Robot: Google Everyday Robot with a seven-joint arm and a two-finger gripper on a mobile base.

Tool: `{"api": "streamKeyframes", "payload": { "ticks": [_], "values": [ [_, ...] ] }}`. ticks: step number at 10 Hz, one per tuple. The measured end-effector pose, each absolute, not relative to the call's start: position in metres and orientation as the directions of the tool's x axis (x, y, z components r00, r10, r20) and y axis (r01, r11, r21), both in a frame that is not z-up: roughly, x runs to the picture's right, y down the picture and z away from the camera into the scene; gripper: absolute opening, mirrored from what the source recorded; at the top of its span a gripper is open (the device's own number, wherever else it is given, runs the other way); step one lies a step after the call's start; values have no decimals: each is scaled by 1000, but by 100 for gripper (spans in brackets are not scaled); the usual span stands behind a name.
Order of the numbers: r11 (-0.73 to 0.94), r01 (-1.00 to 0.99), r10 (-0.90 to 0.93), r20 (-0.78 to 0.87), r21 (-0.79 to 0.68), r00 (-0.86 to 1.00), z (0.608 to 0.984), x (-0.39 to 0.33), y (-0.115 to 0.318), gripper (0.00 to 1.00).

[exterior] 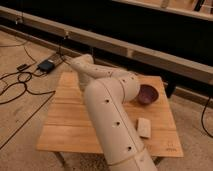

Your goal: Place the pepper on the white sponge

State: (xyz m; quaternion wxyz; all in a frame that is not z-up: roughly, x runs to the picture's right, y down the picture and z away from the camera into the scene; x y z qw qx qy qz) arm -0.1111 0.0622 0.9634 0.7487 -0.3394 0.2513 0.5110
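Observation:
The white sponge (144, 127) lies flat on the wooden table (70, 127), near its front right part. The pepper is hidden from the camera view. My big beige arm (107, 117) rises from the bottom edge, bends over the table's middle and reaches back left to the wrist (80, 65). The gripper hangs below that wrist over the table's back left part, behind the arm's thick link, so what is under it is hidden.
A round maroon bowl (148, 94) stands at the table's back right, close to the arm's elbow. Black cables and a small dark box (46, 65) lie on the floor to the left. A long dark bench or wall runs behind the table.

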Motion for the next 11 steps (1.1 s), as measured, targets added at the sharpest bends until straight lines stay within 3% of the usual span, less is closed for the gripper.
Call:
{"api": "streamKeyframes", "payload": {
  "ticks": [1,3,8,11],
  "values": [
    [242,-937,598,-722,-252,348,962,-111,61,25],
    [232,-939,605,-718,-255,344,954,-111,58,15],
    [163,-959,668,-689,-232,280,893,-88,37,15],
    [106,-978,708,-677,-179,201,835,-51,44,15]
  ]
}}
